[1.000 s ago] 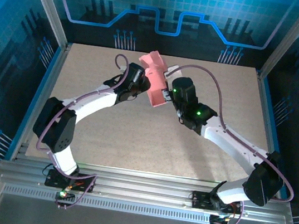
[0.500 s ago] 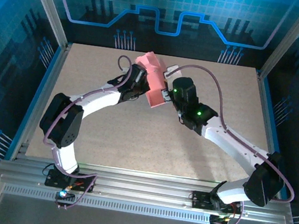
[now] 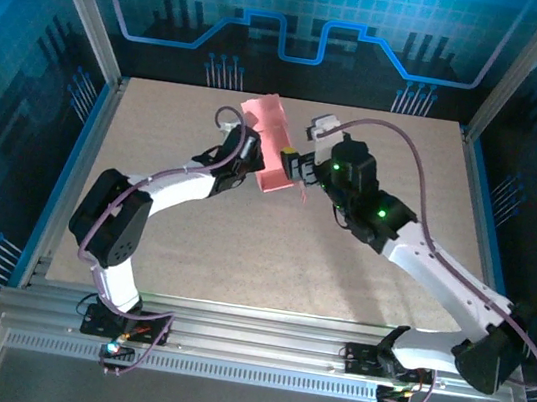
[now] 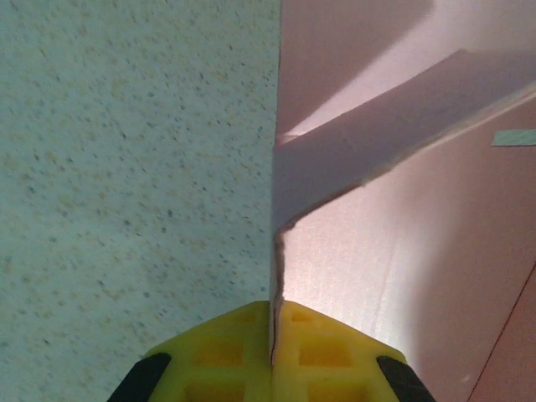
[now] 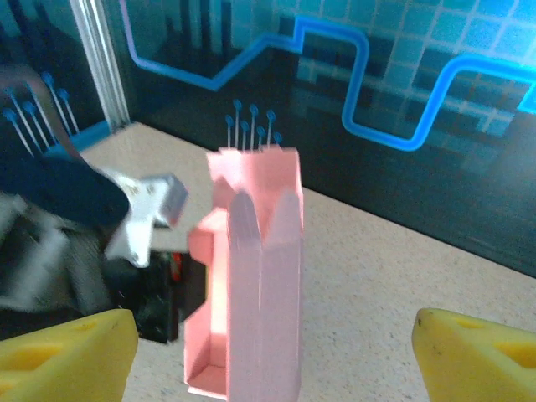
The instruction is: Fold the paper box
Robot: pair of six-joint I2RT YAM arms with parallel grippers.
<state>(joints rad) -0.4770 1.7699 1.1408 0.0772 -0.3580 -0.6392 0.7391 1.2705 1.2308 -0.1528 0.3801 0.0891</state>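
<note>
The pink paper box [image 3: 271,146] stands tall over the far middle of the speckled desk [image 3: 241,248], between the two arms of a bench-mounted robot. The left end effector [image 3: 252,163] is clenched on the box. In the left wrist view its yellow fingers [image 4: 226,347] press flat together, with a thin edge of the pink card [image 4: 402,251] pinched in the seam between them. From that grip the card rises as a wall along the right of the view, and one flap angles across its upper part above the pale desk surface [image 4: 126,167].

The right end effector [image 3: 300,165] sits just beside the box's other side, released and apart from it. In the right wrist view its yellow fingers [image 5: 67,352] are spread wide at the lower corners, and the paper box [image 5: 255,285] stands upright in the gap, touched by neither. The box is partly formed. It has a long narrow body, its open side is turned left, and rounded flaps stick up at the top. Whether its lower end rests on the desk cannot be told. A dark wall panel [image 5: 402,92] with blue lines closes the scene behind.
</note>
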